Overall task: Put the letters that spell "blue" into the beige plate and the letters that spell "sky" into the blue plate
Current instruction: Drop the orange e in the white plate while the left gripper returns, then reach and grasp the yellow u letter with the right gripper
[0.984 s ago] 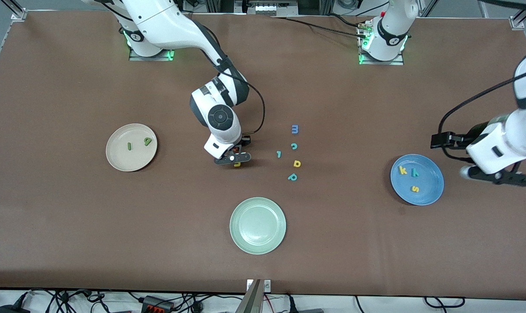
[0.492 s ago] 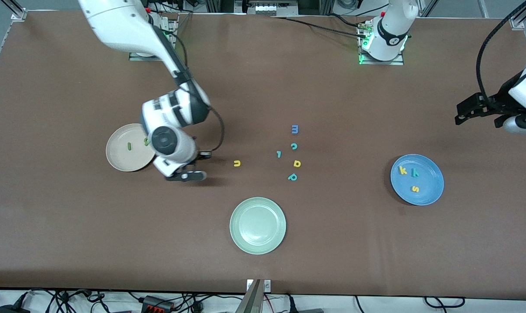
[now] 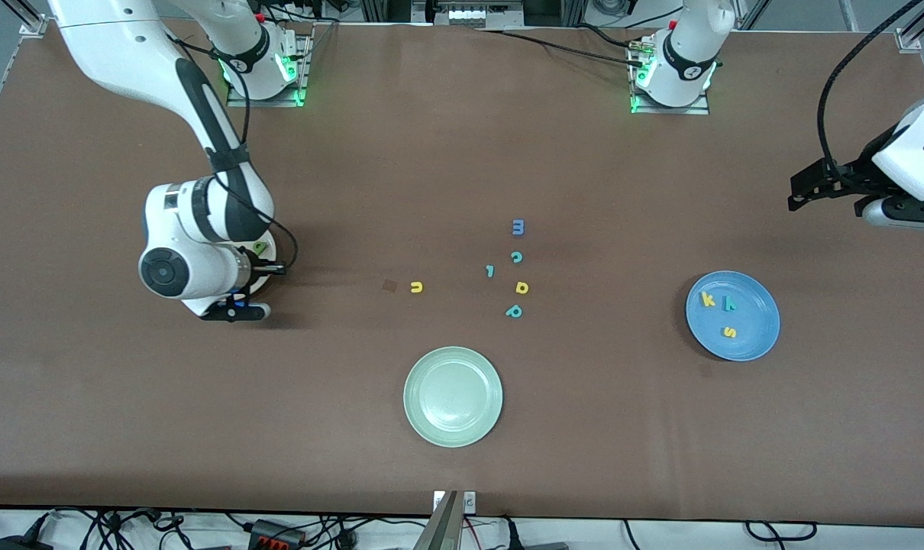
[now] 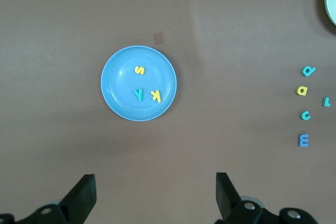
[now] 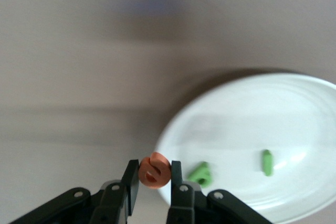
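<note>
Orange e pinched in right hand over beige plate rim; b, l on plate; yellow u on counter; s, k, y in blue plate.

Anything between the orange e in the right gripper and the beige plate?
Nothing visible. The right gripper holds the orange e at the edge of the beige plate; only the green b and l lie inside, with bare space around them.

The right arm reached out from its base and bent down steeply at the wrist, its black two-finger tool hanging low over the rim of the round cream-beige plate. Its fingers were pinched on a small orange foam letter e. The left arm waited raised above its own end of the brown tabletop, its tool spread wide, holding nothing.
</note>
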You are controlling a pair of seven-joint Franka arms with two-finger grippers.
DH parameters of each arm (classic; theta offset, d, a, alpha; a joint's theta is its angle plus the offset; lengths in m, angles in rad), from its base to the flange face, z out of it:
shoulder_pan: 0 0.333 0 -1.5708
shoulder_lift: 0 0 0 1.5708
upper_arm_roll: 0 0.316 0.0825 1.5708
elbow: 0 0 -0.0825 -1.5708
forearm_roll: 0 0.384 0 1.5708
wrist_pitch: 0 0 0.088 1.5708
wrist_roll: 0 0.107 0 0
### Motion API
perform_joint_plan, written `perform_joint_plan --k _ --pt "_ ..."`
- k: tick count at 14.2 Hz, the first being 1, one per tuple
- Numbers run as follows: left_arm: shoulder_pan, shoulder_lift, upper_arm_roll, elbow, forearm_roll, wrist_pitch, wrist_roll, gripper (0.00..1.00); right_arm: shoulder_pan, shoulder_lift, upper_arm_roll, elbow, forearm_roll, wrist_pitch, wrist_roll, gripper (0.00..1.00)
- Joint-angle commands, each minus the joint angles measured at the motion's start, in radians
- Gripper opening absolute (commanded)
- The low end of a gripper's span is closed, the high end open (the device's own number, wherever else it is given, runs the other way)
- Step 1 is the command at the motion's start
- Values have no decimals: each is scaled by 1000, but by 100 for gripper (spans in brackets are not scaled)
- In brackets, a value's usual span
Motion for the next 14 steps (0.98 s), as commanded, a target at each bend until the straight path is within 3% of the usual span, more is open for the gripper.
perform_joint_plan --k 1,3,5,6,7,10,14 --pt "17 -51 -16 -51 -11 25 19 100 -23 -67 -25 -90 -36 6 -73 12" --pt "16 -45 -16 -39 -13 23 16 100 -26 -67 -57 -110 -56 15 -114 13" --pt "16 -39 -16 -34 -13 26 15 100 -31 -67 -63 -148 -56 48 -123 25" --pt "14 -39 -16 -33 -13 26 15 100 -31 -67 -63 -169 -56 77 -123 54" --pt "14 -36 -17 -27 -13 26 15 100 -40 -65 -65 -176 -56 91 -122 96" --pt "10 -26 -18 -13 -16 40 13 100 -40 -73 -60 -122 -53 55 -105 100" --pt "6 -20 -18 -10 -16 40 13 100 37 -21 -39 65 -31 10 -96 100"
